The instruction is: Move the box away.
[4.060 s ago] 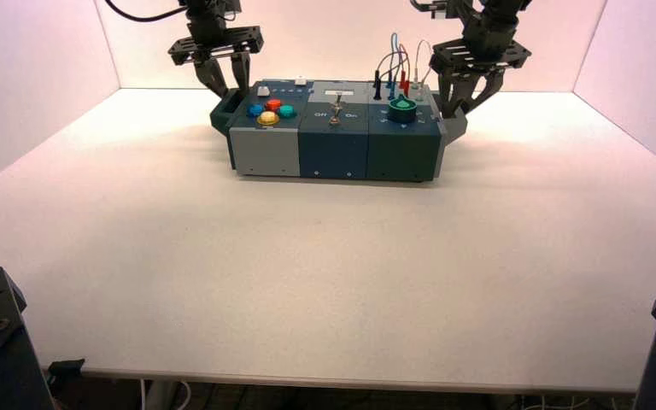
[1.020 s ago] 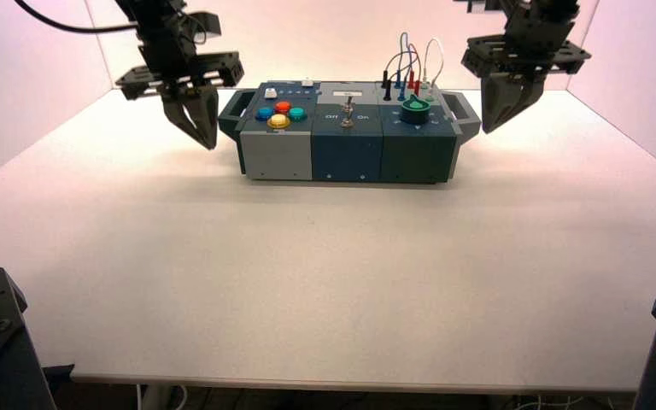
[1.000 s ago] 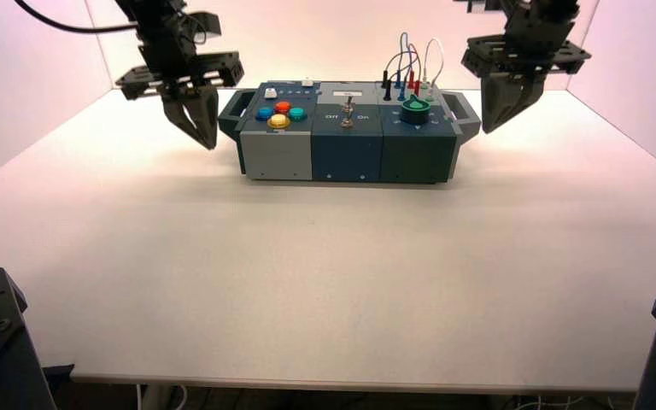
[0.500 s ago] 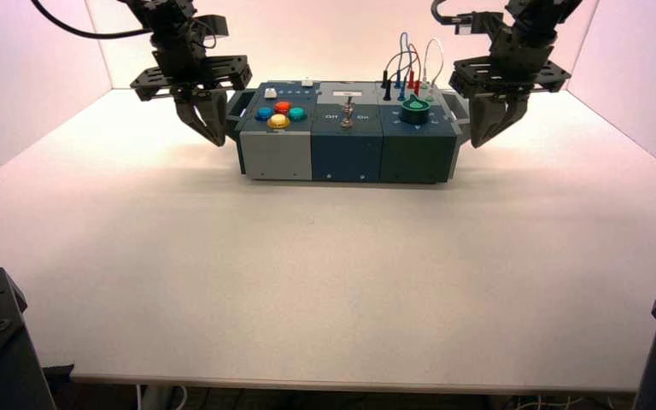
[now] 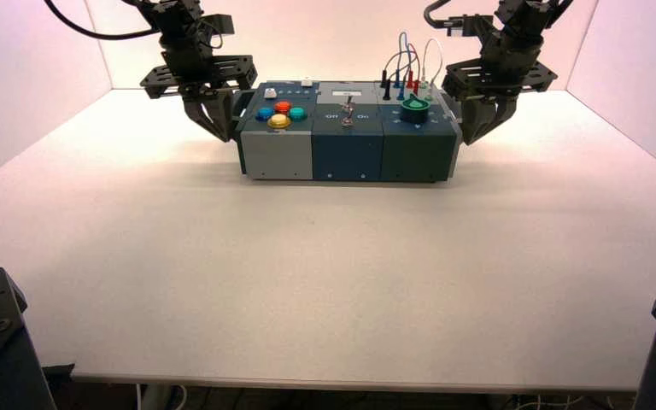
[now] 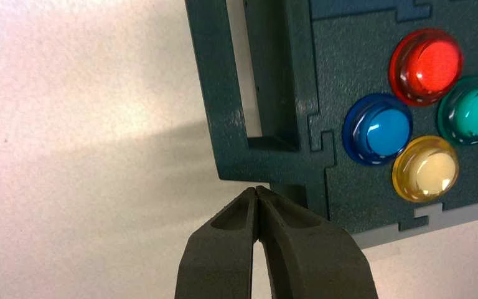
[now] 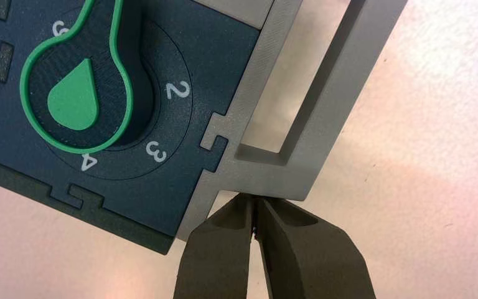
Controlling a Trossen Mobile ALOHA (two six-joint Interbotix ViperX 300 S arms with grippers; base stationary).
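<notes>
Box (image 5: 348, 147), grippers at end handles (image 6: 224, 112)

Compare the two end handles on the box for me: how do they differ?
The left end handle is dark green; the right end handle is grey. The left handle sits beside the round buttons, the right handle beside the green knob. Both are open frames, each with a closed end effector at its near end.

I see pale tabletop (image 5: 328, 282) w/ panel box (image 5: 348, 154) sitting directly on it, nr far edge, btwn side walls (image 5: 26, 85).
</notes>
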